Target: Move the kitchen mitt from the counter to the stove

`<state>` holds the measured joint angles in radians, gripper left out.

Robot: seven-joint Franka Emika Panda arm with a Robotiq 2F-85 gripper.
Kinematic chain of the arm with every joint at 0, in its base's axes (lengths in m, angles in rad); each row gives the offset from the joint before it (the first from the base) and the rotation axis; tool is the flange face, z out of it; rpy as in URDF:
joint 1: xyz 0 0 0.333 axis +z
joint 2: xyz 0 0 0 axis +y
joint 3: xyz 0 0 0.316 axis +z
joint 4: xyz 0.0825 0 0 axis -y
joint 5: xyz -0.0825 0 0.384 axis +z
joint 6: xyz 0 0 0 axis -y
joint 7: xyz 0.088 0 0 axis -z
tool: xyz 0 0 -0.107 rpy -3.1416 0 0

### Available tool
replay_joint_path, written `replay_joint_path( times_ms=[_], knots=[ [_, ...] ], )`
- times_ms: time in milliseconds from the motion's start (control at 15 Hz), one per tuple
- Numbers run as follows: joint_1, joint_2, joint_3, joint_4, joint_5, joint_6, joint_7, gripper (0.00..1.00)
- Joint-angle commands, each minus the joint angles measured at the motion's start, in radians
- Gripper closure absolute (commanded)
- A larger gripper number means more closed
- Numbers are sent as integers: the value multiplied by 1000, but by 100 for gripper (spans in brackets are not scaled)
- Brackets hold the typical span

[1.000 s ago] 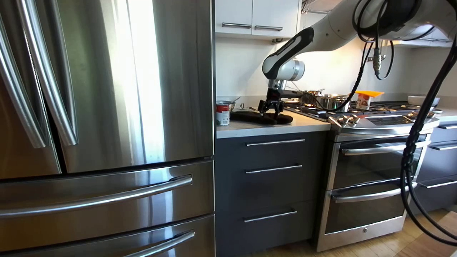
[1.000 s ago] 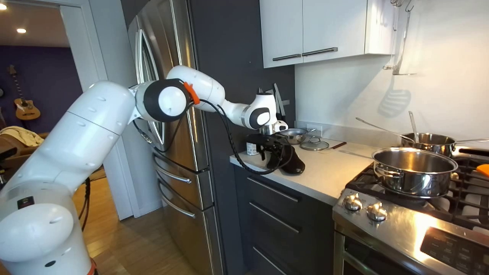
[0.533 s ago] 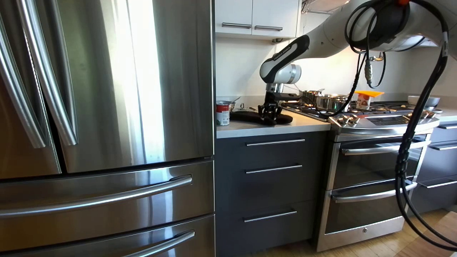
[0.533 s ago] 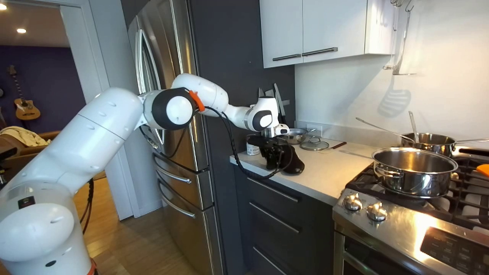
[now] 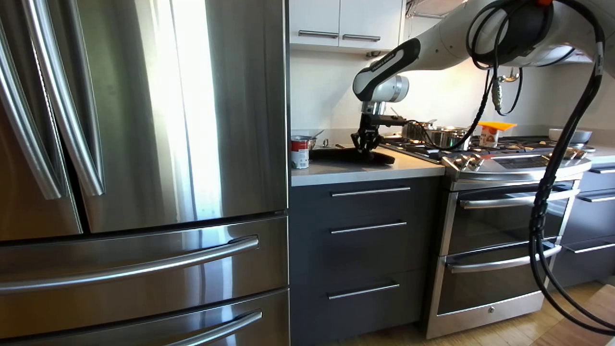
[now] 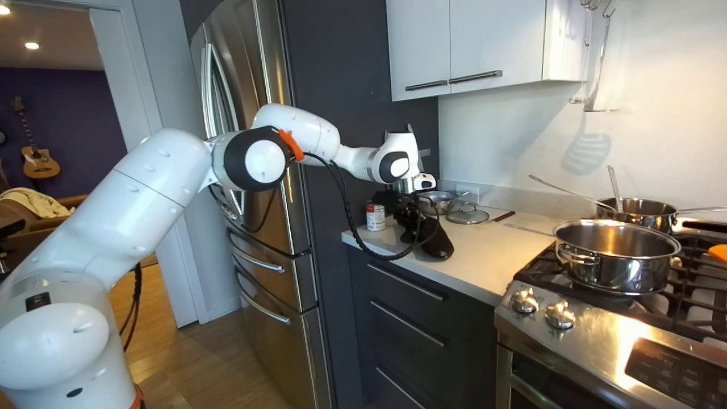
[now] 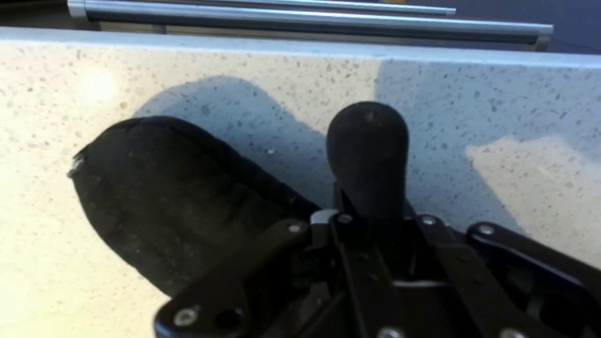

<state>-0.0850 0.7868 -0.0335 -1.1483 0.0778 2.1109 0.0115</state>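
Observation:
The black kitchen mitt stretches over the light grey counter, its rounded end to the left in the wrist view. A stubby thumb of the mitt sticks out from between my gripper's fingers, pinched there. In both exterior views my gripper hangs over the middle of the mitt, jaws together. The mitt appears to rest mostly on the counter top; how far its gripped part is raised I cannot tell. Right of the counter stands the stainless stove.
A shiny pot sits on the stove's front burner, with another pot behind. A can, a pan, a glass lid and a knife stand around the mitt. The fridge borders the counter.
My gripper went down to the mitt, its jaws came together on the thumb, and it has risen a little. The thumb has been drawn up, and the can shows more.

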Motion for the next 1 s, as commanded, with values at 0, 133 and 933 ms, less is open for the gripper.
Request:
replay_joint_path(
  times_ms=[0,133,933],
  knots=[
    [-41,-122,5,-94,28,3,-3,95],
    [-57,-204,-5,-169,28,24,-5,95],
    [-151,-678,-168,-698,92,370,171,95]
  ],
)
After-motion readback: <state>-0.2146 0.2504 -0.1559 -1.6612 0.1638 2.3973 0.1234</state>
